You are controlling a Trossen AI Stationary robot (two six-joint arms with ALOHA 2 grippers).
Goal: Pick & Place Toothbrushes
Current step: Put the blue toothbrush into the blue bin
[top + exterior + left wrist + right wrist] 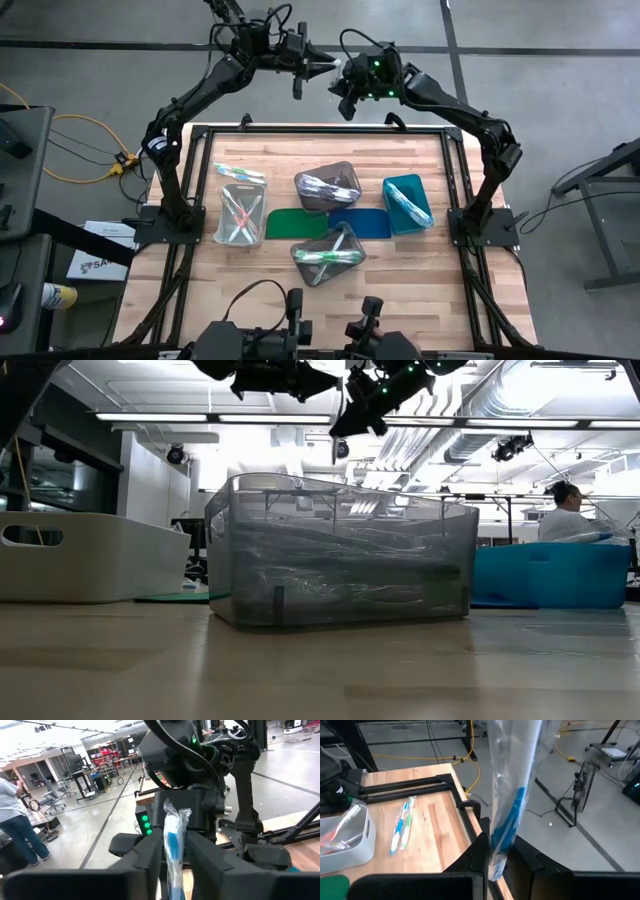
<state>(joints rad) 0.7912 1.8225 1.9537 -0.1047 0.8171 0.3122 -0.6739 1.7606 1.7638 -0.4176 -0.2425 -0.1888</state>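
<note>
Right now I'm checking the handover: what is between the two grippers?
In the high view, a wrapped toothbrush spans the gap between the left gripper and right gripper, above the table's far edge. Both wrist views show it between the fingers.

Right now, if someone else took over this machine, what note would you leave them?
Right pincer: shut on a wrapped blue toothbrush, high over the table's far side.
Left pincer: at that same toothbrush, facing the right one.
Done: toothbrushes lie in the clear bin, grey bins and teal bin.
Left: place the held one; two loose toothbrushes lie beside the clear bin.
</note>
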